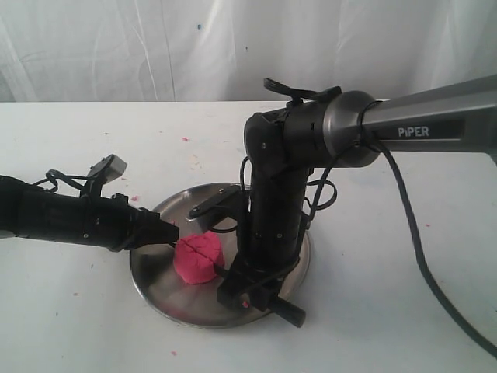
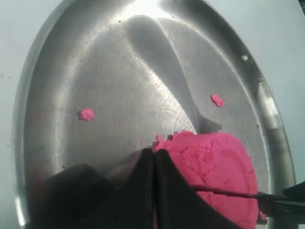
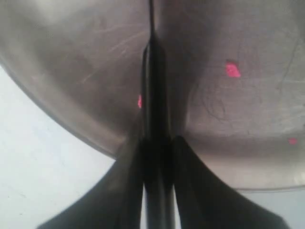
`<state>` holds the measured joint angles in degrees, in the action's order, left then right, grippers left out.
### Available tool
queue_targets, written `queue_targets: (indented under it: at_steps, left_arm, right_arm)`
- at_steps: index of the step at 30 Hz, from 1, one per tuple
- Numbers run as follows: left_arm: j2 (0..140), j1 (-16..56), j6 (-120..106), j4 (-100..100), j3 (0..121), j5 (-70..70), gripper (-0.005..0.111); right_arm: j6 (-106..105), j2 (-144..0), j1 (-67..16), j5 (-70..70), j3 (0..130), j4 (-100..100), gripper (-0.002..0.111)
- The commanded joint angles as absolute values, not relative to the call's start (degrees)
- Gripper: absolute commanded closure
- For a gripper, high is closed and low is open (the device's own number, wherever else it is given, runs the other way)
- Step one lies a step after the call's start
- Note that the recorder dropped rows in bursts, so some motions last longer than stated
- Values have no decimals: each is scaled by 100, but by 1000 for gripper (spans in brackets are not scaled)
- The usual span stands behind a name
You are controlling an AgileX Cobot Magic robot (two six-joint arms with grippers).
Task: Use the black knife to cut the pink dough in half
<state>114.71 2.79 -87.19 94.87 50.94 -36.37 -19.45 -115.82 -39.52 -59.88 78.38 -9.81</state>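
Note:
The pink dough [image 1: 198,259] is a squat lump with a scored top, sitting on the round steel plate [image 1: 167,294]. My left gripper [image 1: 168,233] is shut, and its tips rest against the dough's left side. In the left wrist view the closed fingers [image 2: 162,164] touch the dough [image 2: 217,164]. A thin blade edge [image 2: 228,192] lies across the dough there. My right gripper [image 1: 247,286] points down over the plate's front right, shut on the black knife [image 1: 286,311]. In the right wrist view the knife [image 3: 152,81] runs out from my gripper [image 3: 157,143] over the plate [image 3: 71,57]; the dough is out of that view.
Pink crumbs [image 2: 86,114] lie on the plate and on the white table [image 1: 78,326]. The right arm's black cable [image 1: 435,287] trails across the table at the right. A white cloth hangs behind.

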Motion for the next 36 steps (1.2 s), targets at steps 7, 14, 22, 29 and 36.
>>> queue_targets:
  at_steps: [7, 14, 22, 29, 36]
  left_arm:
    - [11797, 428, -8722, 9337, 5075, -3612, 107]
    - [11586, 417, -8696, 9290, 5158, -3559, 107]
    - [11200, 417, -8590, 9264, 5212, -3672, 107]
    - [10932, 406, -8564, 9250, 5212, -3561, 107]
    - [10724, 406, -8542, 9250, 5212, -3561, 107]
  right_arm:
    - [-1773, -11611, -3961, -5992, 7937, -808, 108]
    - [-1718, -11437, -3961, -6172, 7937, -661, 108]
    - [-1498, -11219, -3961, -6569, 7937, -261, 108]
    - [-1498, -11219, -3961, -6625, 7937, -314, 108]
    - [-1452, -11219, -3961, -6958, 7926, -299, 108]
